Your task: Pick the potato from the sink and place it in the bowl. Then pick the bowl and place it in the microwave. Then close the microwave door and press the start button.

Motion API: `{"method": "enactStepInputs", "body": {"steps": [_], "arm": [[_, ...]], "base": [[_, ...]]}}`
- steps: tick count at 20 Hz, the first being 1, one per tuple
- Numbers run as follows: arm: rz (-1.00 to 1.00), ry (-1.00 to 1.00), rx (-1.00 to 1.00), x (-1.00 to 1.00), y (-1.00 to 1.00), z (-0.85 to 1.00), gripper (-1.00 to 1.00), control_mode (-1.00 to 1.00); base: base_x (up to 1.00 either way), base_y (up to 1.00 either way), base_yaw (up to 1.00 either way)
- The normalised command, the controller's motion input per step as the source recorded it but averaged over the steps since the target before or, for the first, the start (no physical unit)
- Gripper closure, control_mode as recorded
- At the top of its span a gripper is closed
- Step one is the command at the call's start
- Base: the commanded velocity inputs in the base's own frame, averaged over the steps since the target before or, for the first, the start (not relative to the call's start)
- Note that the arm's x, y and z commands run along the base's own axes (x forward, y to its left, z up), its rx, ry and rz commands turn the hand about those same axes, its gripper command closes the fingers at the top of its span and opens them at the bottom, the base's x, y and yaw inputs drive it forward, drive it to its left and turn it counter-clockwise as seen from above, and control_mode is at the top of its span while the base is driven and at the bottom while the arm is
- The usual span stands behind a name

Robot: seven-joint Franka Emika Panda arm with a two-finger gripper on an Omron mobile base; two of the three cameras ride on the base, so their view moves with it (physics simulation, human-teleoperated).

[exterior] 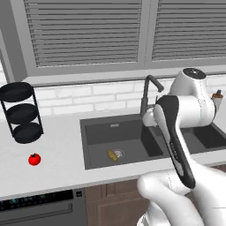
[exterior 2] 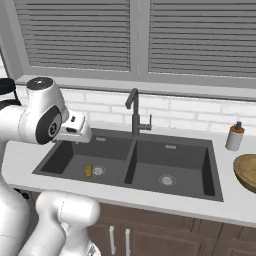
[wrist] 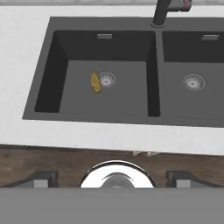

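Note:
The potato (exterior: 112,155) (exterior 2: 88,170) (wrist: 95,82), a small yellowish-brown lump, lies on the floor of the left basin of the dark grey sink (exterior: 99,132) (exterior 2: 150,155) (wrist: 131,87), right beside the round drain. My gripper (wrist: 113,179) hangs above the counter's front edge, well above and short of the potato, open wide with nothing between its fingers. The hand (exterior 2: 75,127) sits short of the left basin's near side. The wooden bowl (exterior 2: 246,171) rests on the counter right of the sink, cut off by the frame edge. The microwave and its door are out of view.
A dark arched faucet (exterior: 148,90) (exterior 2: 134,112) rises behind the divider between the basins. A red tomato (exterior: 34,159) and a black three-tier rack (exterior: 21,112) stand on the counter left of the sink. A soap dispenser (exterior 2: 234,136) stands at the back right.

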Motion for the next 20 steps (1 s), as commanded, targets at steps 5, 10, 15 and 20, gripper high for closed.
{"method": "enactStepInputs", "body": {"steps": [5, 10, 15, 20], "arm": [[0.0, 0.0, 0.0, -0.09, 0.42, -0.4, -1.0, -1.0], [0.0, 0.02, 0.0, 0.2, 0.57, -0.41, -1.0, -1.0], [0.0, 0.05, 0.0, 0.47, 0.45, -0.43, -1.0, -1.0], [0.0, 0.11, 0.0, 0.54, 0.04, -0.35, -1.0, -1.0]], "base": [[0.0, 0.0, 0.0], [0.0, 0.0, 0.0], [0.0, 0.0, 0.0], [0.0, 0.0, 0.0]]}}
